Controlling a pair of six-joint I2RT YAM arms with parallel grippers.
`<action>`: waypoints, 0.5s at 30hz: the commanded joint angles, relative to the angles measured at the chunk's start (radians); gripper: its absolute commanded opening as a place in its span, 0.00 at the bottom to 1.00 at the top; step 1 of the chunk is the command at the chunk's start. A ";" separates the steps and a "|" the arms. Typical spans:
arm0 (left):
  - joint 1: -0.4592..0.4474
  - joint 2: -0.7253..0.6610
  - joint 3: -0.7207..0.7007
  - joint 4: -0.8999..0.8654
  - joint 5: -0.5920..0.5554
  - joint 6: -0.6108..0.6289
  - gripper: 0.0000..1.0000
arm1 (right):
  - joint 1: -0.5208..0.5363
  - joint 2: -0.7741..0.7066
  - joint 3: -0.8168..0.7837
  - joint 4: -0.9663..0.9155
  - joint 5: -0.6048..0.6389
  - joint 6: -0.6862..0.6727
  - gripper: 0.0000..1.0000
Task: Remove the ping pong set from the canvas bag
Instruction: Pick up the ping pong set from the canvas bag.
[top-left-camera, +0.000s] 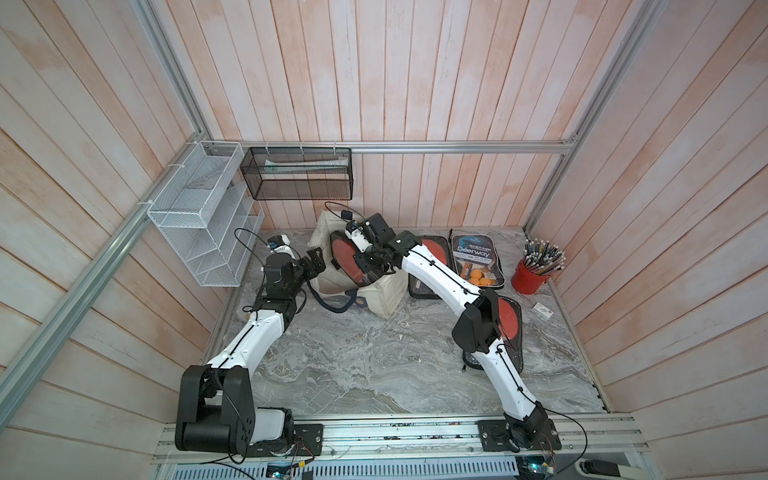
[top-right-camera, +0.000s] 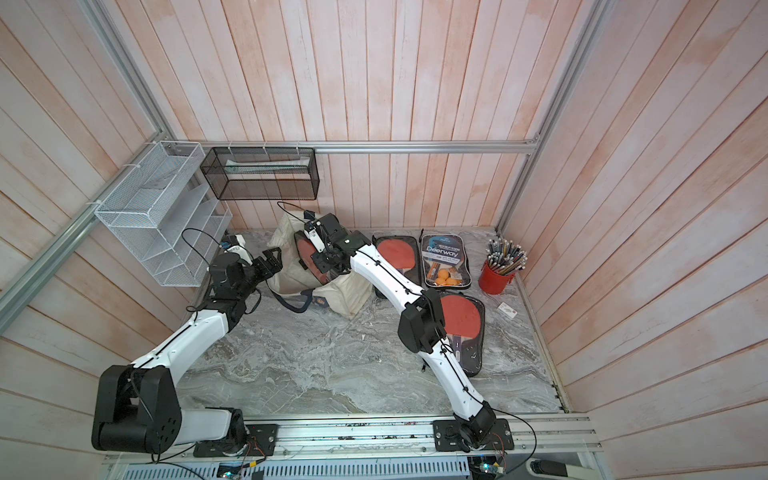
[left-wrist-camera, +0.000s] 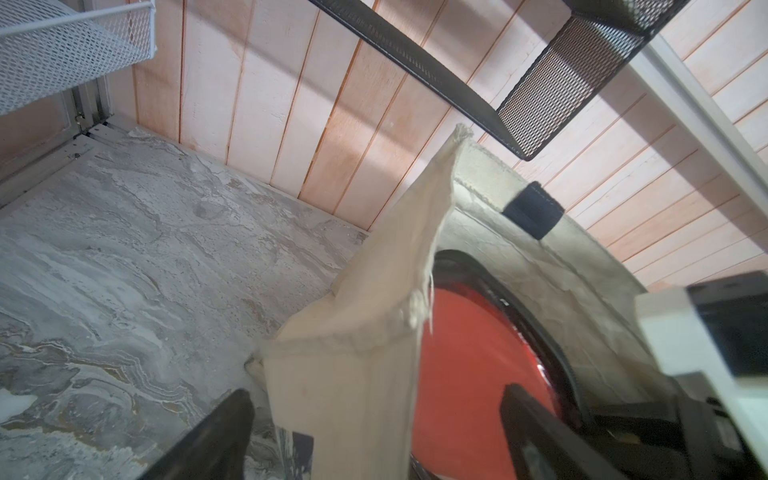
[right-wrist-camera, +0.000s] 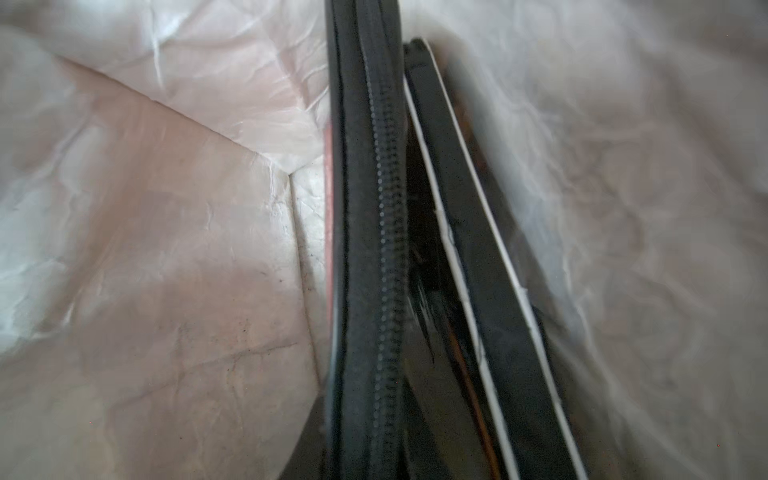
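Clamping ping pong set (top-left-camera: 341, 250) in canvas bag (top-left-camera: 388, 293): right gripper (top-left-camera: 374, 266); left gripper (top-left-camera: 316, 259) spread astride bag wall; Deerway set (top-left-camera: 478, 257) near.

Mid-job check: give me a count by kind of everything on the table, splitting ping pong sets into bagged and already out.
ping pong sets on the table: 3
ping pong sets in the canvas bag: 2
canvas bag: 1
red pencil cup: 1
small white box: 1
Total: 8
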 joint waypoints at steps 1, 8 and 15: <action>0.006 -0.037 -0.009 0.018 -0.014 -0.001 1.00 | -0.003 -0.086 0.047 0.027 0.030 0.008 0.00; 0.005 -0.046 -0.012 0.018 -0.020 -0.001 1.00 | 0.000 -0.123 0.083 0.020 0.056 0.010 0.00; 0.005 -0.039 -0.013 0.015 -0.020 0.000 1.00 | 0.001 -0.238 0.090 0.045 0.091 0.030 0.00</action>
